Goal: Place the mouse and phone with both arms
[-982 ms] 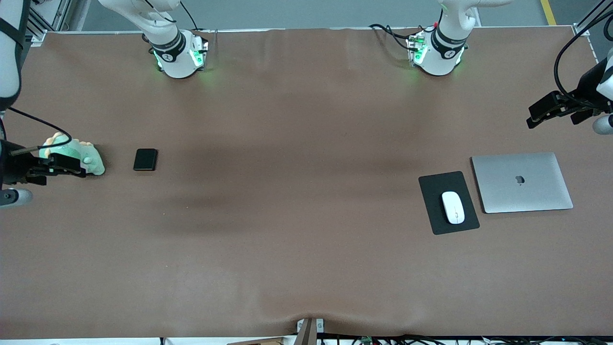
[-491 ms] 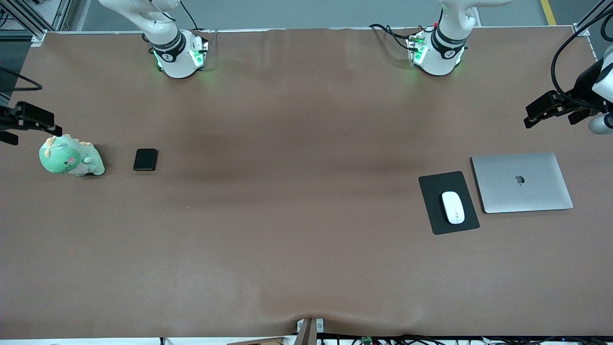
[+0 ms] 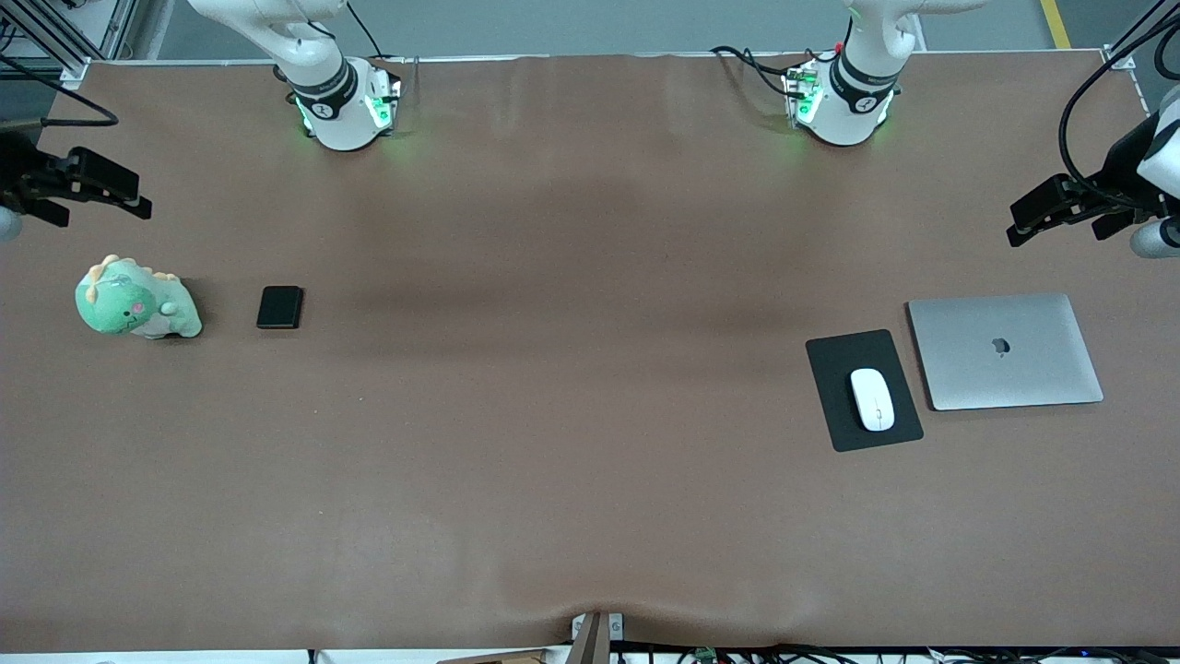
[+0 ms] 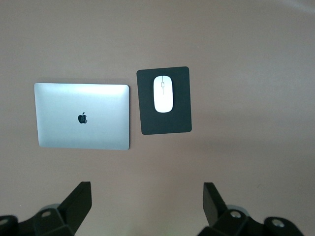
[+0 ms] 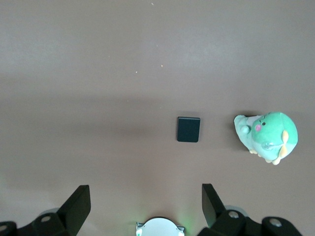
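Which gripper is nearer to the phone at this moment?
The right gripper. It hangs open above the table at the right arm's end, close to the phone. The left gripper, also open, is up over the left arm's end, by the laptop.

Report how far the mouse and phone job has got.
Looks done: the mouse lies on the mouse pad beside the closed laptop; the phone lies flat beside the green plush toy. In hand: nothing. The left hand hangs open above the table by the laptop, and the right hand hangs open above the table near the toy. Left: nothing that shows.
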Action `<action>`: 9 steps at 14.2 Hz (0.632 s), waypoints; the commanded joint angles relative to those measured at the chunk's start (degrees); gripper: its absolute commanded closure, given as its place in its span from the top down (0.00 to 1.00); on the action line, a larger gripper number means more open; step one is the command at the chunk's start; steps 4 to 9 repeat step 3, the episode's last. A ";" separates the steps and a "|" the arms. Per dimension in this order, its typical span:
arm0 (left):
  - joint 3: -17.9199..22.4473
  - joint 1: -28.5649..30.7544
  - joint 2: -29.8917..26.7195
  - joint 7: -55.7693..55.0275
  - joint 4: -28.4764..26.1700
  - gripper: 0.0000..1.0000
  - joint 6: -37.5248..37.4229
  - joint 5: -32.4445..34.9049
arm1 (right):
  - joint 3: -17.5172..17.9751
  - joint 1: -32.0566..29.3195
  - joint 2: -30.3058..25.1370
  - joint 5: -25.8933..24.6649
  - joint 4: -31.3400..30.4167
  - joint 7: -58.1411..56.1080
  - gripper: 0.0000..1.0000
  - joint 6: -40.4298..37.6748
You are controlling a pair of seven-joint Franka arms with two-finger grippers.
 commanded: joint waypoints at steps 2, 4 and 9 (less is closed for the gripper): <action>-0.09 0.34 -1.06 1.13 -0.27 1.00 -0.82 -1.26 | -0.13 -0.29 -7.26 0.27 -10.00 1.26 1.00 3.69; -0.09 0.34 -1.06 1.04 -0.27 1.00 -0.82 -1.18 | -0.22 -0.38 -7.09 0.45 -9.66 1.26 1.00 3.77; -0.09 0.34 -1.06 1.04 -0.27 1.00 -0.82 -1.18 | -0.22 -0.38 -7.09 0.45 -9.66 1.26 1.00 3.77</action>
